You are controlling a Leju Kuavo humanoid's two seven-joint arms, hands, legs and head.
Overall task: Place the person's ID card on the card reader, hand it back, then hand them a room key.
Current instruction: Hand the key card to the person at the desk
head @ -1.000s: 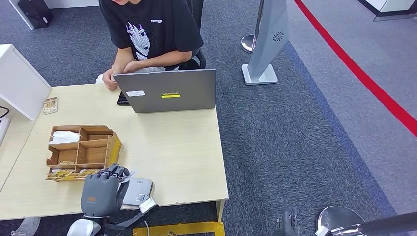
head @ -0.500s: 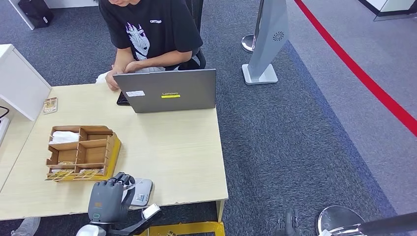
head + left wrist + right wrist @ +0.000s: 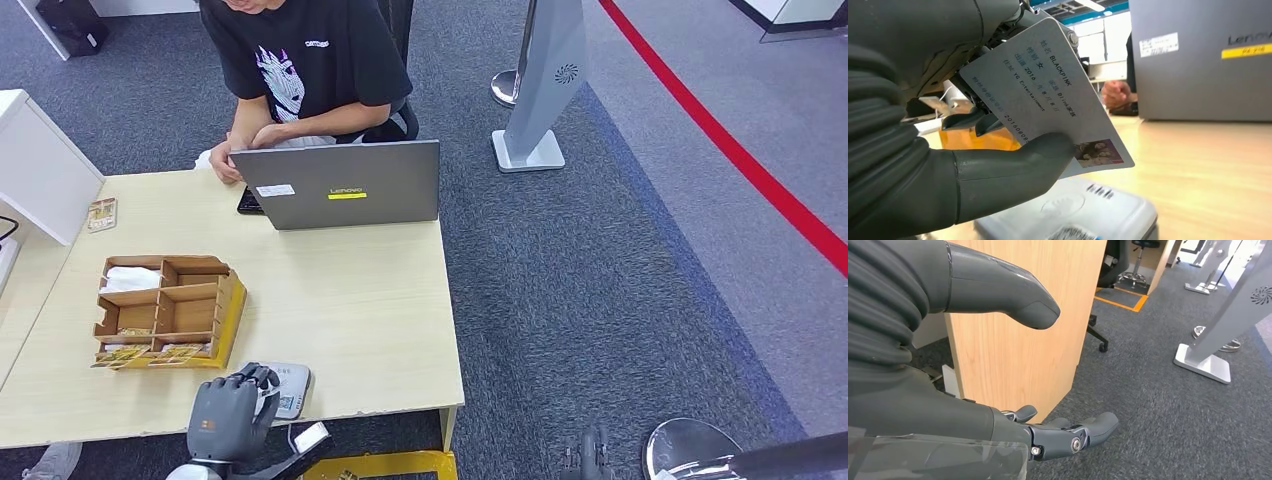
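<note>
My left hand (image 3: 229,411) hovers at the table's near edge, over the near-left part of the grey card reader (image 3: 291,383). In the left wrist view the thumb (image 3: 1013,167) and fingers pinch a white ID card (image 3: 1046,90) with printed text and a small photo. The card is tilted just above the card reader (image 3: 1075,212). My right hand (image 3: 938,405) hangs open beside the desk's wooden side, fingers spread, holding nothing. The person (image 3: 300,70) sits at the far side behind a grey laptop (image 3: 340,185).
A wooden compartment organiser (image 3: 165,308) stands just beyond the reader on the left, with patterned cards (image 3: 125,352) in its front slots. A white box (image 3: 40,165) is at the far left. A grey stand (image 3: 545,90) is on the carpet to the right.
My left hand has moved mostly down, toward the card reader at the table's near edge. The person and laptop have stayed put.
</note>
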